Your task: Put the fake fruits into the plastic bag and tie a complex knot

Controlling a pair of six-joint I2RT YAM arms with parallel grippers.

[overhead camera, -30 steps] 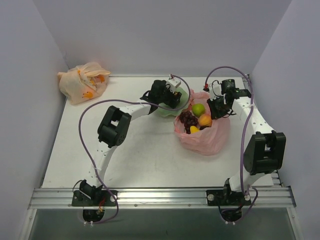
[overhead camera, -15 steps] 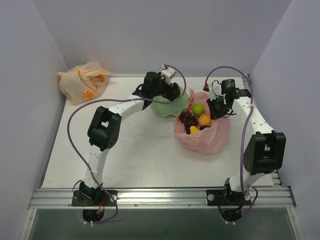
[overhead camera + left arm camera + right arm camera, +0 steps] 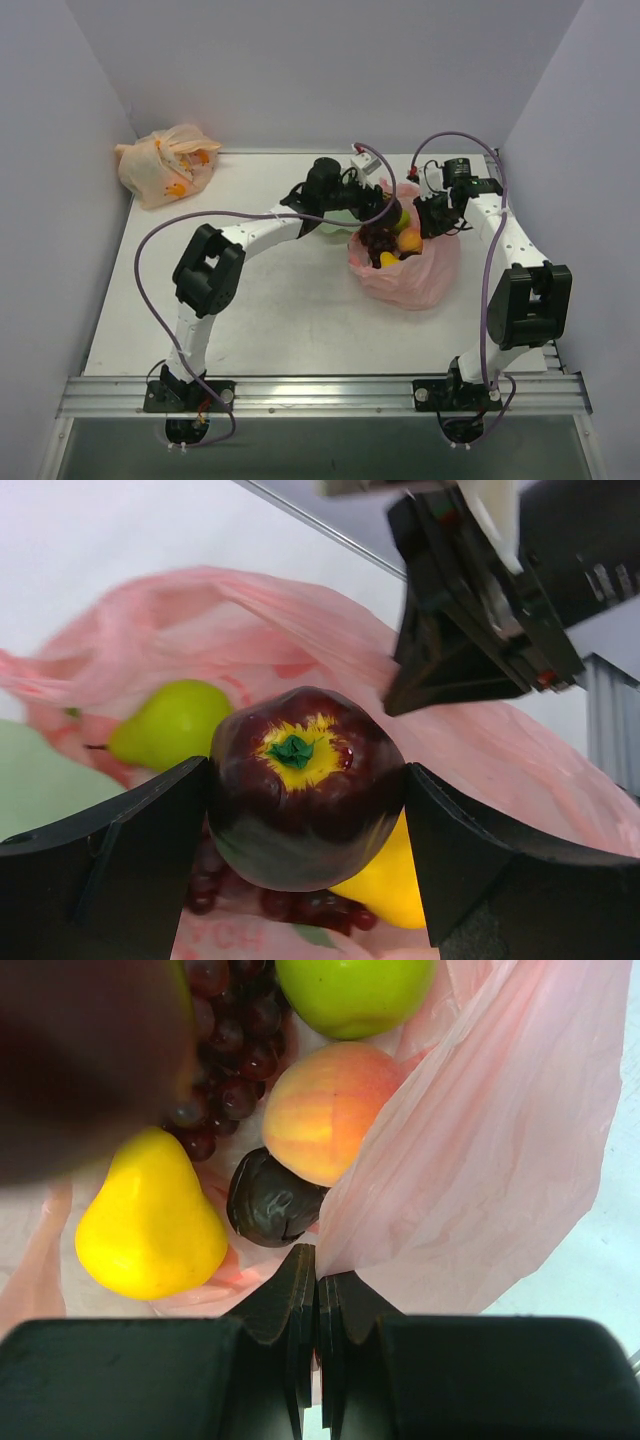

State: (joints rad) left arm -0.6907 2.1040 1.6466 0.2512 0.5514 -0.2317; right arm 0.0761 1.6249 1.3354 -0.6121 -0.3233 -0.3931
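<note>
In the overhead view the pink plastic bag sits on the white desk toward 2 o'clock from the desk's middle, with its mouth gaping upward; the left tool hangs over that mouth, grasping a dark red apple between its two black fingers, one on each side and touching it, the apple's yellow-ringed stem end facing the wrist camera; the right tool is clenched on the bag's rim at the mouth's 3 o'clock side, with thin pink film pinched between its closed tips; inside the bag, seen from the right wrist, a green fruit lies at 12 o'clock, a grape bunch at 11 o'clock, a peach near the middle, a yellow pear at 8 o'clock, and a dark piece just beside the peach and touching it; a green bowl stands just beside the bag at its 10 o'clock, partly under the left arm; a pale orange tied bag rests in the desk's 10 o'clock corner, well apart.
</note>
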